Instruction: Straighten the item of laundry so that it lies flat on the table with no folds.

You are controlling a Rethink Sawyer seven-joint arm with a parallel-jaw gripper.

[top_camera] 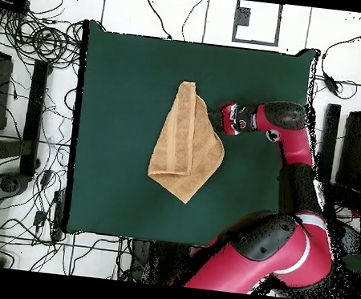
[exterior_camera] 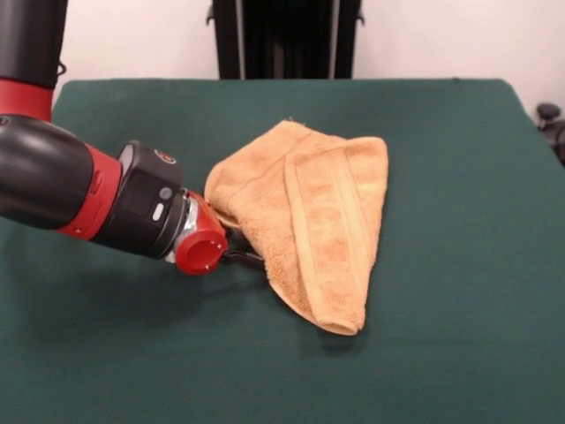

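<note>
Green surface [exterior_camera: 441, 353] carrying a tan towel [exterior_camera: 309, 212], folded over on itself, directly ahead of the pincer [exterior_camera: 240, 256]. Pincer low at the towel's side edge; it is open. Best practice: pinch only the top layer, draw it outward. Long axis runs crosswise to the pincer's reach.

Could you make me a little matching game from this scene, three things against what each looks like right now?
Things:
1. towel
2. table
3. gripper

States:
A. low at the towel's edge
B. doubled over itself, not flat
C. dark green, mostly bare

Pairs: 1-B, 2-C, 3-A
</note>
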